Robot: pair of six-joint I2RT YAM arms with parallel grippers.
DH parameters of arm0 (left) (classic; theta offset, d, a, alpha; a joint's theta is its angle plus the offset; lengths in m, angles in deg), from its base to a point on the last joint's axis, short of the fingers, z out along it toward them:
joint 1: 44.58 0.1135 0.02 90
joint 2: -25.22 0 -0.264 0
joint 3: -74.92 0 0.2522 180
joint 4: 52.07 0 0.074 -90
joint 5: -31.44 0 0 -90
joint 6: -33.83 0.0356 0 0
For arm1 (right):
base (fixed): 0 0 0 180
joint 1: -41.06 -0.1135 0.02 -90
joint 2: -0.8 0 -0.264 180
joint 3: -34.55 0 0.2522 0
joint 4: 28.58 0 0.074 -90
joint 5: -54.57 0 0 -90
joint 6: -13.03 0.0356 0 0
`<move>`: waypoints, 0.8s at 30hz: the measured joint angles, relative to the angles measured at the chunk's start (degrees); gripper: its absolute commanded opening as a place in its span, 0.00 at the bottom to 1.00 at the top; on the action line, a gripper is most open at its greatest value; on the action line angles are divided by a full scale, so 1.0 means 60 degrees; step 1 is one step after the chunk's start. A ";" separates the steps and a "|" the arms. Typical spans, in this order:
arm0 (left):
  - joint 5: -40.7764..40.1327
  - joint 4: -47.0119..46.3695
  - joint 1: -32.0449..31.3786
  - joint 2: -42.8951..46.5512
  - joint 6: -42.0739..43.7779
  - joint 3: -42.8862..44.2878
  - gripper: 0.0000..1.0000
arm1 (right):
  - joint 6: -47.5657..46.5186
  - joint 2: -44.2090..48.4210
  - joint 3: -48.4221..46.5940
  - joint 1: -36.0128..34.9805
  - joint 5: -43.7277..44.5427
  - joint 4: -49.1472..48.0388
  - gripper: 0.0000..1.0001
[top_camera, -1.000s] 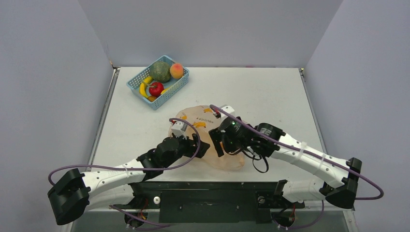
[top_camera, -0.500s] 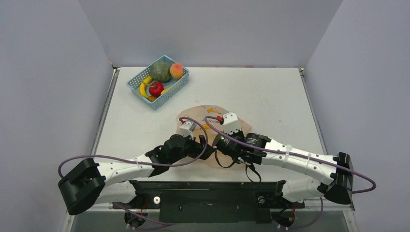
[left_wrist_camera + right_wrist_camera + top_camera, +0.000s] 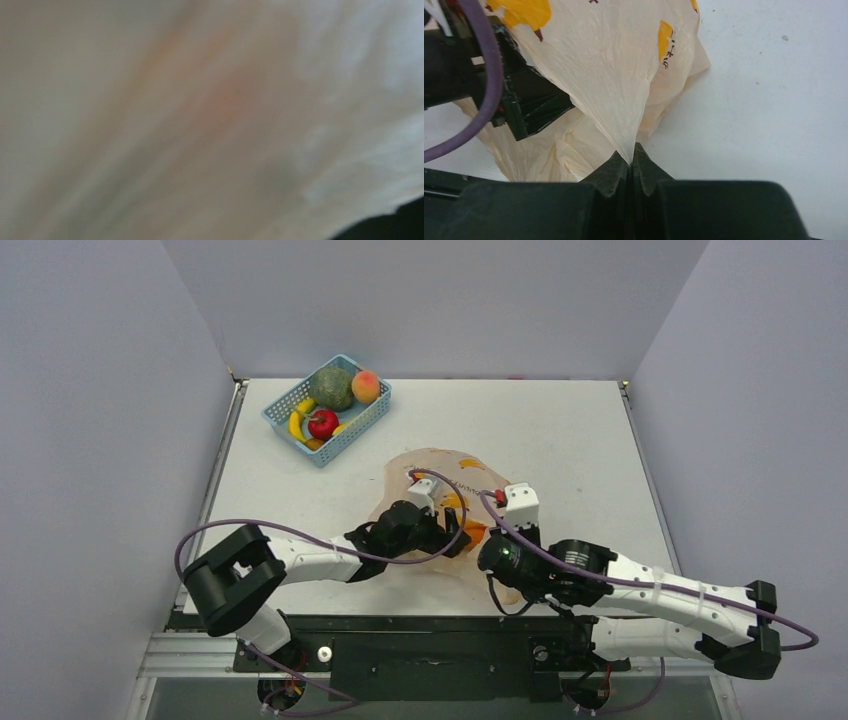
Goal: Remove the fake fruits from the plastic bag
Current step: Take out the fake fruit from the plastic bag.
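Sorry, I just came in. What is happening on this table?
The right claw is shut on a fold of the bag and holds it stretched above the table. The left claw is at the bag's mouth. Its camera shows only blurred film, so I cannot tell whether it holds anything. No fruit is out on the table yet.

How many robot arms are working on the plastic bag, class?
2. The left arm reaches to the plastic bag from the left; the right arm comes from the right, its claw shut on the film. None looks hidden.
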 measured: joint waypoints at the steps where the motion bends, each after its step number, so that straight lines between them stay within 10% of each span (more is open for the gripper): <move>1: -0.0073 -0.0004 -0.0062 -0.0222 0.0120 0.0124 0.74 | 0.0026 0.0229 0.0120 0.0000 0.0000 -0.0047 0.00; 17: 0.0816 -0.1876 -0.0568 -0.3319 -0.0244 0.1457 0.69 | -0.0098 0.1668 0.1435 0.0000 -0.0317 -0.1056 0.00; 24: 0.1195 -0.3158 -0.0710 -0.4095 -0.1067 0.1672 0.24 | -0.0237 0.1672 0.1435 0.0000 -0.0441 -0.1486 0.00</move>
